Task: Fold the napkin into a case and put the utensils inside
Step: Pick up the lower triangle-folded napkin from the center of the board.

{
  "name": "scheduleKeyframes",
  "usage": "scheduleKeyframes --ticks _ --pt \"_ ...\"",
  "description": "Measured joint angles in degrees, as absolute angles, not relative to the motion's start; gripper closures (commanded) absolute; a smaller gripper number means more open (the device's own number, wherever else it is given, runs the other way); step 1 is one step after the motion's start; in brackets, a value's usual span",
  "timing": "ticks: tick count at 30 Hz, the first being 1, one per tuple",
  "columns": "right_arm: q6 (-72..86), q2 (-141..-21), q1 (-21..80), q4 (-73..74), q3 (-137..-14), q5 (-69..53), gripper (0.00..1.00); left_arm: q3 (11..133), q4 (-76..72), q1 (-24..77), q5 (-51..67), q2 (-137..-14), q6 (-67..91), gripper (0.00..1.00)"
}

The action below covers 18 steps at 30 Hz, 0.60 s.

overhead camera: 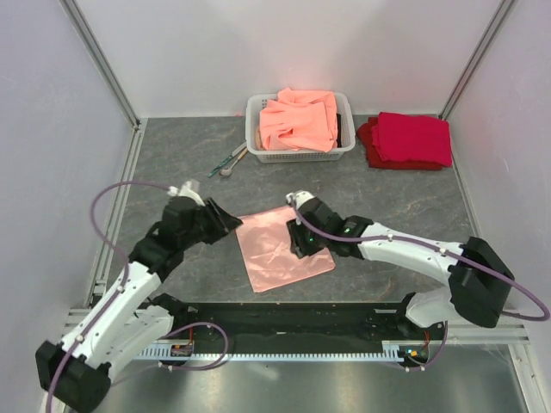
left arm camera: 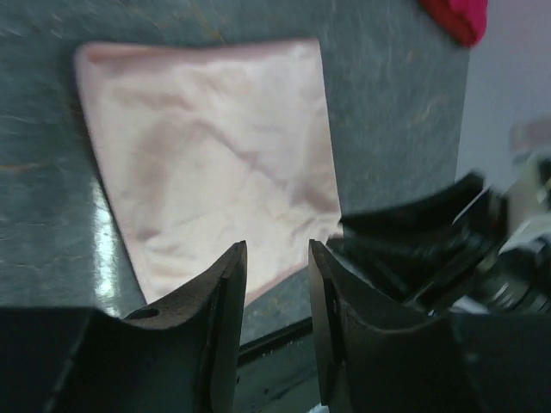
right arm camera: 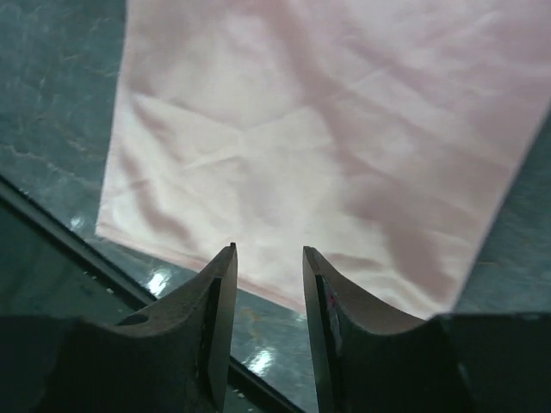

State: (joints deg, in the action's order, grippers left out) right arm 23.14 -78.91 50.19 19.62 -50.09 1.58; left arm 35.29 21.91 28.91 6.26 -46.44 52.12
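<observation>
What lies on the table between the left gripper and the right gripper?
The pale-pink napkin, lying flat, is between the left gripper and the right gripper; the top view shows this.

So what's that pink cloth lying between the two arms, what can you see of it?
It is a napkin: thin, pale pink, faintly shiny fabric, roughly square, with soft creases. It lies spread flat on the dark grey tabletop, turned askew to the table's edge. The left end effector is by its far-left corner and the right end effector over its right edge, both with jaws apart and nothing between them.
</observation>
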Motion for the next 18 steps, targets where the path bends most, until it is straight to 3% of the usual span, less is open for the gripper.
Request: scheduleKeyframes --ticks 6,10,18 --pt "27.3 -90.2 62.5 20.5 -59.0 3.3 0.46 43.6 31.7 13.1 6.0 -47.7 50.0 0.57" --pt "28.7 -98.1 68.3 21.2 -66.0 4.9 0.35 45.8 34.5 5.8 9.4 -52.3 49.4 0.57" --pt "28.9 -109.2 76.1 26.8 -76.3 10.3 0.34 44.7 36.2 0.6 17.0 -54.9 48.8 0.60"
